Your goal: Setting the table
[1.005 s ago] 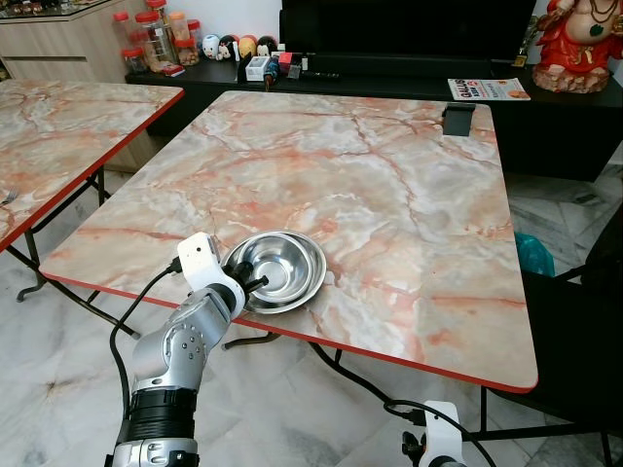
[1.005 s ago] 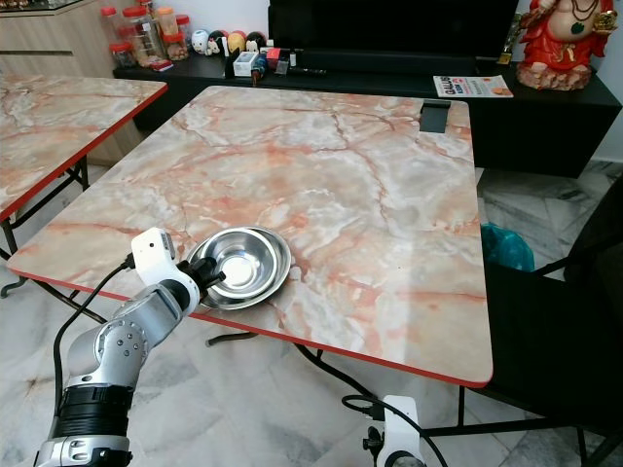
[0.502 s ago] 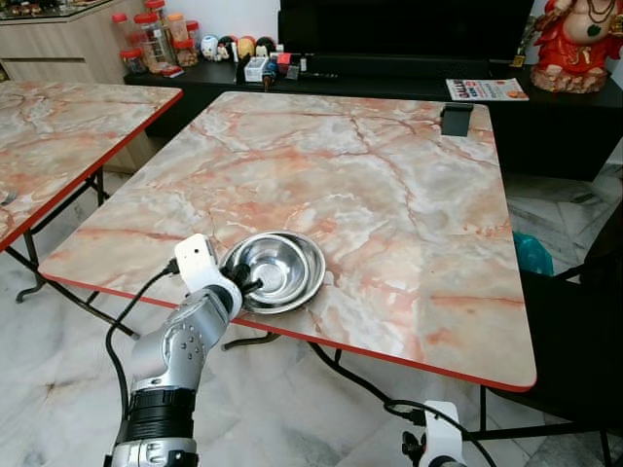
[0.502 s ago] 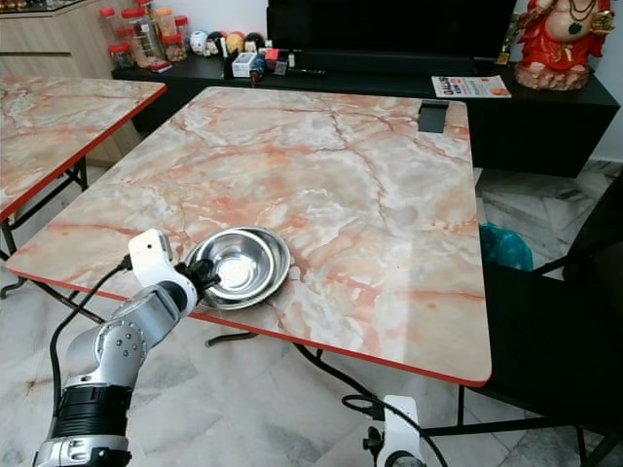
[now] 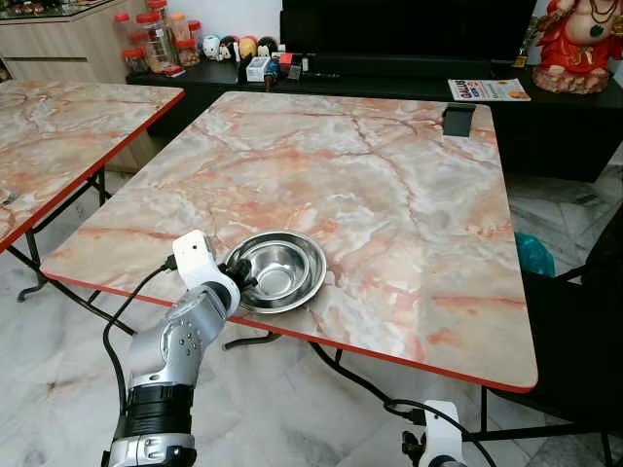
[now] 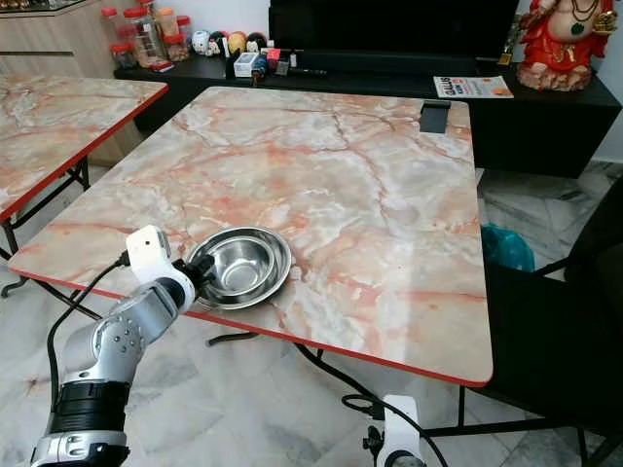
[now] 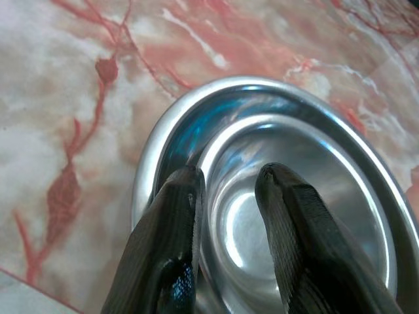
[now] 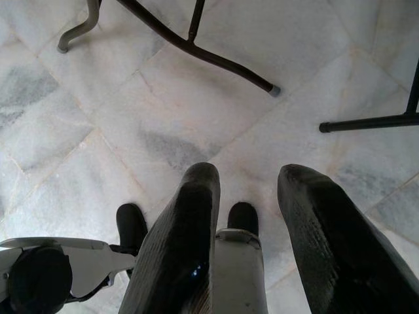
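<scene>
The steel bowl [image 5: 276,271] sits near the front edge of the marble table [image 5: 389,185], a smaller one nested inside; my left gripper [image 7: 226,190] is open around the near rim, one finger outside and one inside; I think I am placing it; next I should draw the gripper away gently; my right gripper [image 8: 249,196] hangs open, empty, over the floor.

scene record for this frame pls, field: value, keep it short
surface: marble-pattern folding table with red edge
object: stacked round steel bowls, near the table's front left edge
left gripper: fingers straddle the inner bowl's rim, one finger between the two bowls, one inside
right gripper: hangs idle, open, over the tiled floor
far edge: small black stand
</scene>
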Tool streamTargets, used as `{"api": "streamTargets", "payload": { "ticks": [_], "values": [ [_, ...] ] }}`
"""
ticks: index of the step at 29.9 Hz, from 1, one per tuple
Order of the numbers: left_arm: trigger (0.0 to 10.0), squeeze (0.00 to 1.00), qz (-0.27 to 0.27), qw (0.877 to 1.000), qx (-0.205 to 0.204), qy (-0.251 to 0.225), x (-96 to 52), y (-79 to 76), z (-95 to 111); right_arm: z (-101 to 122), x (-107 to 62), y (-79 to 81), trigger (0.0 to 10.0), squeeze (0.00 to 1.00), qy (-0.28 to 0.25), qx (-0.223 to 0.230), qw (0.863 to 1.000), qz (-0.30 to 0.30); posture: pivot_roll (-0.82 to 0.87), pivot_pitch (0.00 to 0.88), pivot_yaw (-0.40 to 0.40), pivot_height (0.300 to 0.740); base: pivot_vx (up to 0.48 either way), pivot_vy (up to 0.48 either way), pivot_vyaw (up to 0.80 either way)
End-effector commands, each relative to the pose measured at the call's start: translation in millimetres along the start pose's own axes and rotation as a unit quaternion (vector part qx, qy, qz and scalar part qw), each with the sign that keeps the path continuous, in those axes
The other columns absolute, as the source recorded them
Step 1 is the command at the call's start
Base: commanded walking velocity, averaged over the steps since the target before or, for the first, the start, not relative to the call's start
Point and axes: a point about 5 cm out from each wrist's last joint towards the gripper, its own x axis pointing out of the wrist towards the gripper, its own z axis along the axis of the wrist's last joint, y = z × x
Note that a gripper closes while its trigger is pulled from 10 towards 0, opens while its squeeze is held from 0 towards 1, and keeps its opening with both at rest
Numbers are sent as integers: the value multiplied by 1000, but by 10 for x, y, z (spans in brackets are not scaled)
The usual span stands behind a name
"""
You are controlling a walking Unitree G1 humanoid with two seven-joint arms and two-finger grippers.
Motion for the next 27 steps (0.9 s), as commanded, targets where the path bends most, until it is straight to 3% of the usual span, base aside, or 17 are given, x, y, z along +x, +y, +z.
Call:
{"api": "streamTargets", "payload": {
  "ticks": [1, 6, 8, 9, 10, 11, 15, 18, 22, 24, 25, 26, 27],
  "values": [
    [10000, 0, 1, 1000, 6, 9, 14, 0, 2, 37, 10, 22, 10000, 0, -4, 4, 1000, 3, -161, 0, 60, 740, 0, 0, 0],
    [10000, 0, 1, 1000, 11, -4, -2, 12, 80, 40, 10, 21, 10000, 0, -5, 5, 1000, 2, -162, 0, 61, 740, 0, 0, 0],
    [10000, 0, -3, 1000, 26, -17, -12, 5, 141, 39, 10, 21, 10000, 0, -5, 5, 1000, 2, -162, 0, 61, 740, 0, 0, 0],
    [10000, 0, -10, 996, 71, -62, -35, -17, 284, 38, 10, 20, 10000, 0, -5, 5, 1000, 2, -162, 0, 61, 740, 0, 0, 0],
    [10000, 0, -10, 996, 71, -62, -35, -17, 284, 38, 10, 20, 10000, 0, -5, 5, 1000, 2, -162, 0, 61, 740, 0, 0, 0],
    [10000, 0, -14, 984, 108, -139, -85, -58, 519, 42, 10, 20, 10000, 0, -5, 5, 1000, 3, -160, 0, 59, 740, 0, 0, 0],
    [10000, 0, -9, 968, 140, -210, -163, -64, 777, 46, 11, 21, 10000, 0, -6, 4, 1000, 2, -157, 0, 58, 740, 0, 0, 0],
    [10000, 0, 28, 950, 172, -259, -221, 44, 947, 53, 12, 25, 10000, 0, -8, 5, 1000, 2, -159, 0, 61, 740, 0, 0, 0],
    [10000, 0, 71, 940, 197, -270, -239, 205, 985, 53, 13, 34, 10000, 0, -9, 5, 1000, 3, -161, 0, 64, 740, 0, 0, 0],
    [10000, 0, 140, 913, 269, -273, -275, 479, 995, 49, 12, 38, 10000, 0, -10, 9, 1000, 3, -162, 0, 67, 740, 0, 0, 0],
    [10000, 0, 140, 913, 269, -273, -275, 479, 995, 49, 12, 38, 10000, 0, -10, 9, 1000, 3, -162, 0, 67, 740, 0, 0, 0],
    [10000, 0, 186, 888, 323, -271, -317, 662, 999, 37, 9, 36, 10000, 0, -10, 9, 1000, 3, -156, 0, 68, 740, 0, 0, 0],
    [10000, 0, 214, 872, 352, -263, -338, 764, 989, 30, 7, 35, 10000, 0, -9, 10, 1000, 2, -154, 0, 68, 740, 0, 0, 0]
  ]
}}
